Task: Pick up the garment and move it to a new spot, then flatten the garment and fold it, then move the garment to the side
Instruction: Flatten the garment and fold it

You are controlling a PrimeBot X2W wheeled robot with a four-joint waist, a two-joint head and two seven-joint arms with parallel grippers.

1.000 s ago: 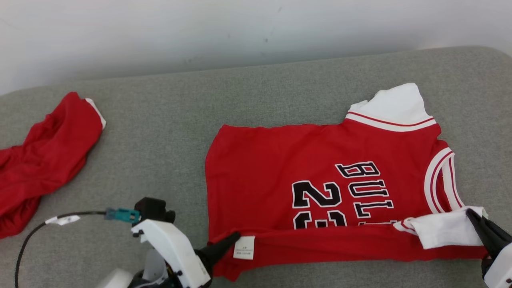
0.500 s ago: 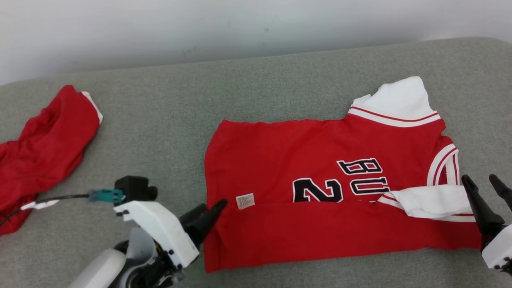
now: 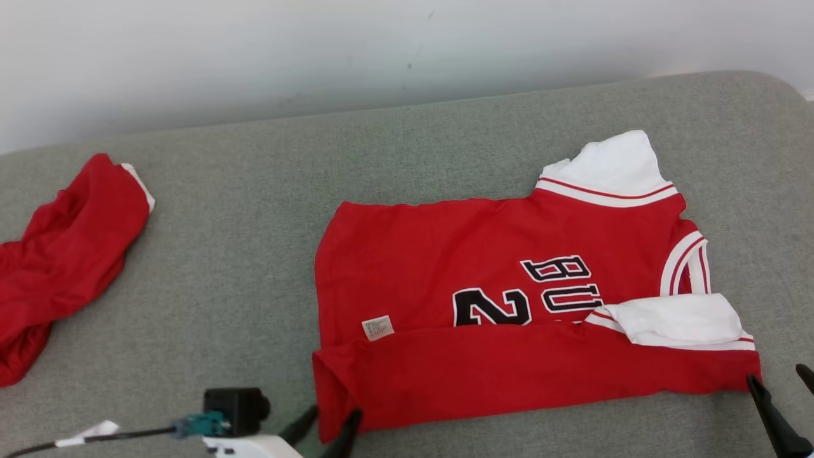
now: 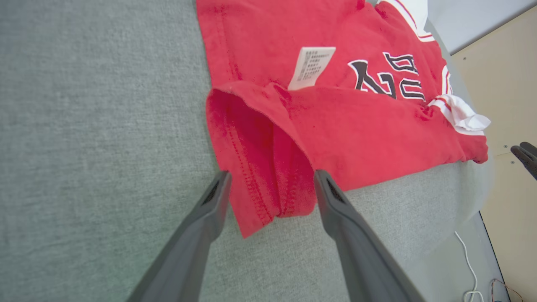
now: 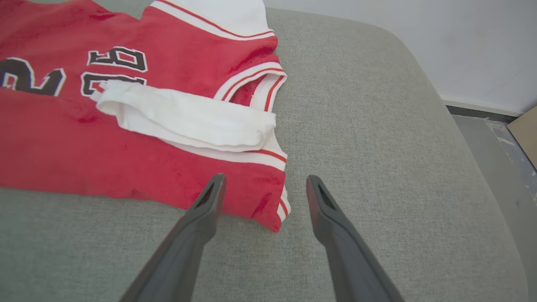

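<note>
The garment [image 3: 483, 267] is a red jersey with black lettering and white sleeves, lying on the grey cushion with its near long edge folded over itself. My left gripper [image 3: 331, 425] stands open at the jersey's near left corner [image 4: 268, 184], which lies between the two fingers, untouched by them. At the near right corner [image 5: 268, 209] my right gripper [image 3: 781, 391] is open too, low at the view's right edge. A white care tag [image 3: 378, 327] shows by the fold. The folded-in white sleeve [image 5: 180, 117] lies on top.
A second red cloth [image 3: 57, 261] lies crumpled at the cushion's left. The cushion [image 3: 254, 222] ends at a white wall behind and rounds off on the right [image 5: 440, 109], with floor beyond. A cable with a teal plug [image 3: 197, 425] runs by my left wrist.
Both grippers opened and let go of the jersey's near edge, which now lies folded over. Both have drawn back toward me, off the cloth.
</note>
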